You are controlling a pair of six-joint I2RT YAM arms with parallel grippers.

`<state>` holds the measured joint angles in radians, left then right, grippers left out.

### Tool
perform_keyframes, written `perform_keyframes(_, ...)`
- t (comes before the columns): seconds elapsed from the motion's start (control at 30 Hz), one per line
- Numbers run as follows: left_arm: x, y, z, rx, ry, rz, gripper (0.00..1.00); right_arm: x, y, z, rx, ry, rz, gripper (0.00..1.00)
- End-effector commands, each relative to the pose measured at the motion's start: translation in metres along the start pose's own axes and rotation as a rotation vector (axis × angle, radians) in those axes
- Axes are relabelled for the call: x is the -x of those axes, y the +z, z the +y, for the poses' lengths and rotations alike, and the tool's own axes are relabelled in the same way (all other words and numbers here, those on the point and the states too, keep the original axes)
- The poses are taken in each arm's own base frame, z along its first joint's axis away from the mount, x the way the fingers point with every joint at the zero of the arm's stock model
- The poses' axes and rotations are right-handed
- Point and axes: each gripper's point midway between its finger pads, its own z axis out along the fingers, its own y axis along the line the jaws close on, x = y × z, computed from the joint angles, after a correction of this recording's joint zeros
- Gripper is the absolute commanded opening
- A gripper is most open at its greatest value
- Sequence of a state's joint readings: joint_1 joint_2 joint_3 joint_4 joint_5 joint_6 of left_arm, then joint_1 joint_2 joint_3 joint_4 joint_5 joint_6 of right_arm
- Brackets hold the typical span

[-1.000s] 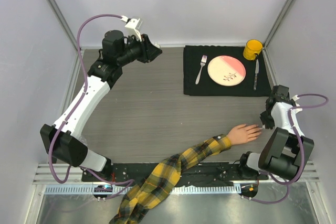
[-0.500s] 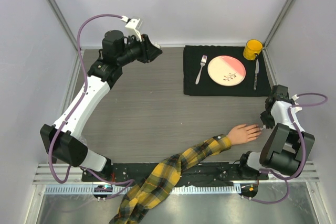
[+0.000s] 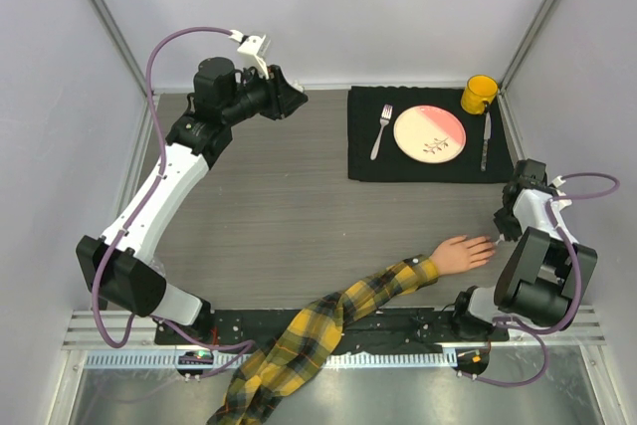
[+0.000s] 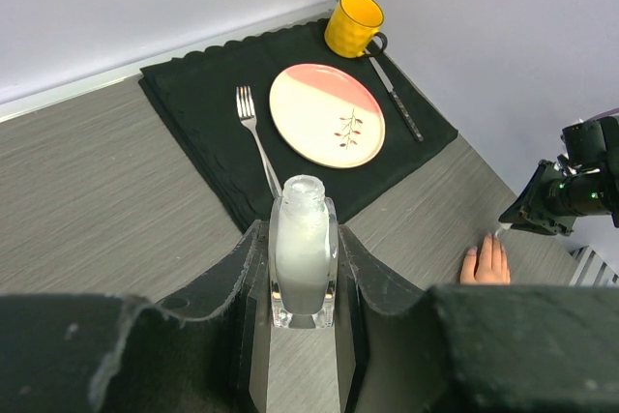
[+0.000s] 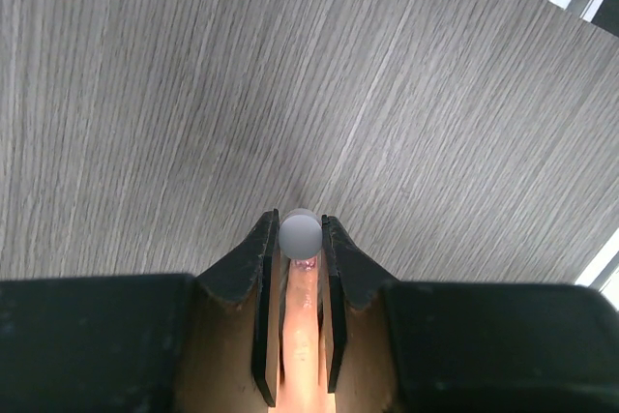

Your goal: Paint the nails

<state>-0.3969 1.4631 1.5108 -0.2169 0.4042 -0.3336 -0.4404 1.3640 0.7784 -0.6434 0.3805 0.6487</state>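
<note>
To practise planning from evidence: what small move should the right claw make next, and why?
Probably a short stroke along the nail. The right claw is shut on a round grey cap, poised directly over one finger of the mannequin hand, and that nail looks only faintly pink. The left claw holds the bottle well away.
</note>
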Motion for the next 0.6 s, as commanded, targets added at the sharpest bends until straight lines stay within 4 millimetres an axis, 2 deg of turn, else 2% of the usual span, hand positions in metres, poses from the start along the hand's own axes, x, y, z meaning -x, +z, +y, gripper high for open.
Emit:
perform_keyframes(0.0, 0.032, -0.013, -0.015, -0.035, 0.046, -0.089, 0.00, 0.013, -0.014, 0.007, 0.038, 0.012, -0.035, 0.00)
perform_keyframes(0.2, 0.031, -0.014, -0.016, -0.039, 0.041, -0.093, 0.00, 0.002, -0.025, 0.015, 0.075, 0.016, 0.002, 0.00)
perform_keyframes(0.33, 0.031, -0.015, -0.016, -0.037, 0.036, -0.094, 0.00, -0.007, -0.026, 0.008, 0.057, 0.021, 0.022, 0.00)
perform_keyframes(0.57, 0.031, -0.015, -0.018, -0.039, 0.038, -0.093, 0.00, -0.001, -0.021, 0.001, 0.016, 0.012, -0.012, 0.00)
